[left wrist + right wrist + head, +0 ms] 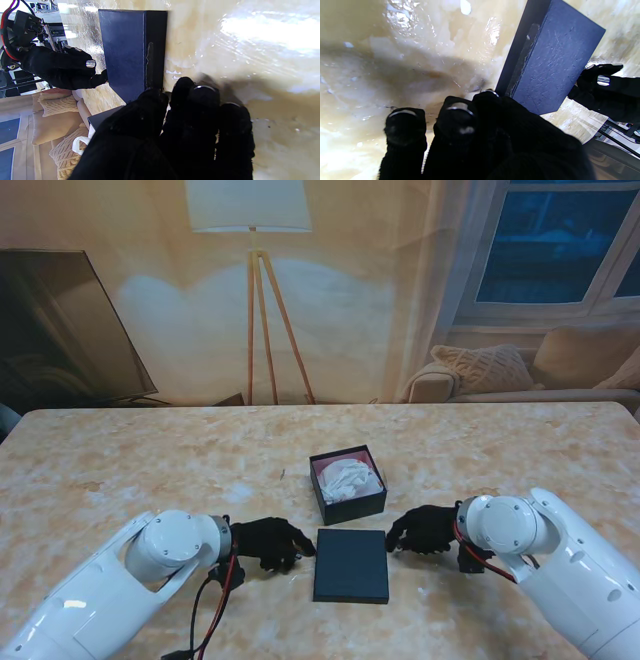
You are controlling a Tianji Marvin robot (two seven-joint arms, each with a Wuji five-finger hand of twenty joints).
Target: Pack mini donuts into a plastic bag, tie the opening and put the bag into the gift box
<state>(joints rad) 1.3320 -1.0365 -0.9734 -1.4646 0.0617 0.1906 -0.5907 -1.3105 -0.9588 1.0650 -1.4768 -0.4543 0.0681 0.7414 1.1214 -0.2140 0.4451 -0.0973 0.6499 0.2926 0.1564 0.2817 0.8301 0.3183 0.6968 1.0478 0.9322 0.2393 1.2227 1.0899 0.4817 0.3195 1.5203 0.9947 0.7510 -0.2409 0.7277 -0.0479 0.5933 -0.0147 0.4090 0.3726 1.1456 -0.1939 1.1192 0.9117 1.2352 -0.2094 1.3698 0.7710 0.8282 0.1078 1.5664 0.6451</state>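
The dark blue gift box (348, 505) stands open at the table's middle with the white tied plastic bag (347, 479) inside it; no donuts can be made out. Its flat dark lid (351, 565) lies on the table nearer to me. My left hand (270, 542) is curled against the lid's left edge and my right hand (425, 529) against its right edge. In the left wrist view my left hand's fingers (192, 117) touch the side wall of the lid (125, 50). The right wrist view has my right hand's fingers (460, 117) at the lid (552, 62).
The marble-patterned table (150, 470) stretches wide on both sides. Red and black cables (215, 600) hang by my left forearm. A floor lamp (250, 300) and a sofa with cushions (480, 370) stand beyond the table's far edge.
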